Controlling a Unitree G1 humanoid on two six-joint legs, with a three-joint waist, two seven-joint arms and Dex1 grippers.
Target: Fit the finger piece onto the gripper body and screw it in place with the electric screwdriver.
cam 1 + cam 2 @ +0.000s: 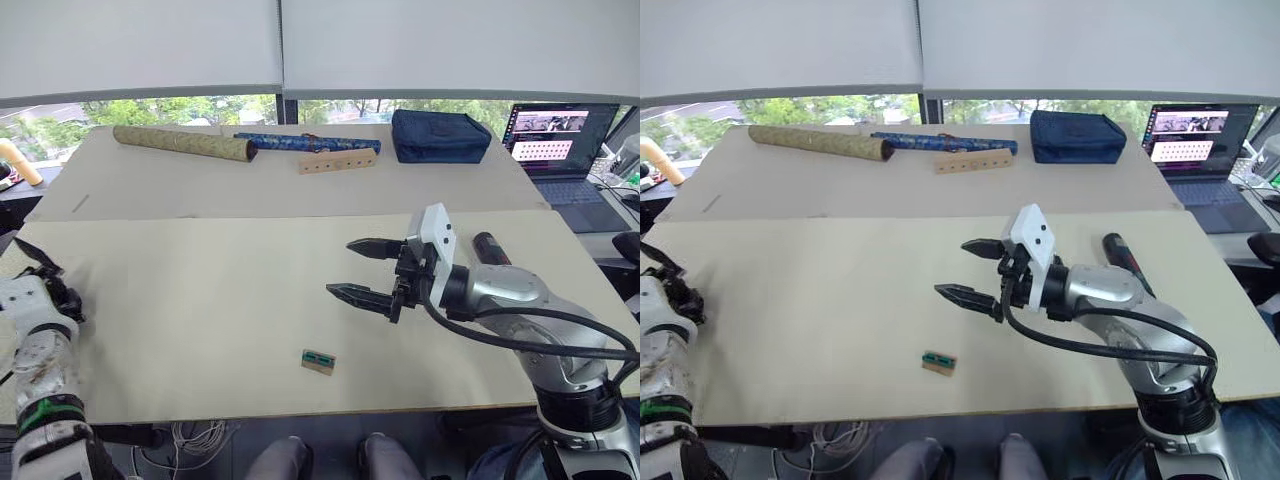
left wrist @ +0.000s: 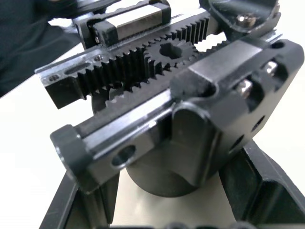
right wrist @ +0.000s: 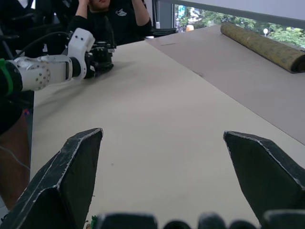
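Observation:
The gripper body, a chunky black block with toothed racks and a central gear, sits between the fingers of my left gripper, which is shut on it at the table's far left edge. My right gripper hovers open over the middle of the table with nothing between its fingers. The electric screwdriver, a dark cylinder, lies on the table just behind my right wrist. The finger piece is out of view.
A tiny green-and-tan block lies near the table's front edge. On the far table are a tan roll, a blue rolled tube, a wooden strip with holes and a navy pouch. A laptop stands at right. A person sits beyond my left arm.

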